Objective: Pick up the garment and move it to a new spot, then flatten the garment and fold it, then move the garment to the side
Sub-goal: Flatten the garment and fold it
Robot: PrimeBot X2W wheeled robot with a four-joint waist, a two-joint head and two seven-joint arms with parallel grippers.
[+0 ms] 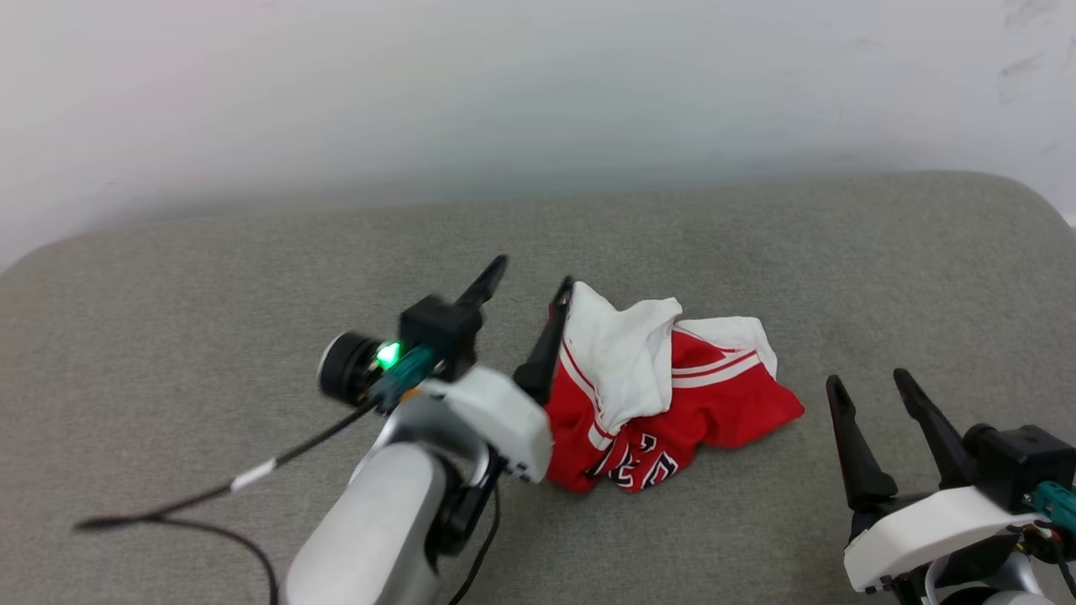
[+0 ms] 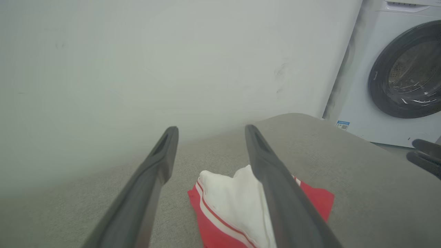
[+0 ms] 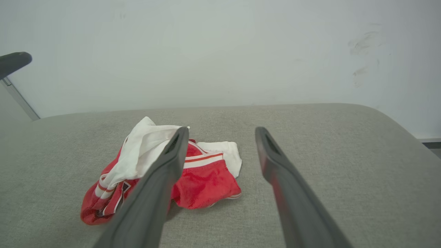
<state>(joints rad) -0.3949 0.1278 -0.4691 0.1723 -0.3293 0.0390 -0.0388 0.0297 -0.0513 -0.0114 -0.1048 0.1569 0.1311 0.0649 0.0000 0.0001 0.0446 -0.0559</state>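
The garment (image 1: 664, 395) lies crumpled in a heap on the grey cushion, red with white panels, striped trim and block letters at its near edge. My left gripper (image 1: 534, 277) is open just left of the heap, its right finger beside the white fabric's edge; the left wrist view has the garment (image 2: 227, 210) low between and under the fingers. Nothing is held. My right gripper (image 1: 870, 382) stands open to the right of the heap, apart from it; in the right wrist view the garment (image 3: 203, 177) lies left of and partly behind its left finger.
The grey cushioned surface (image 1: 210, 319) stretches wide on both sides, against a pale wall (image 1: 504, 92). A white washing machine (image 2: 396, 72) with a dark round door stands past the cushion's end. A black cable (image 1: 176, 504) trails from my left arm.
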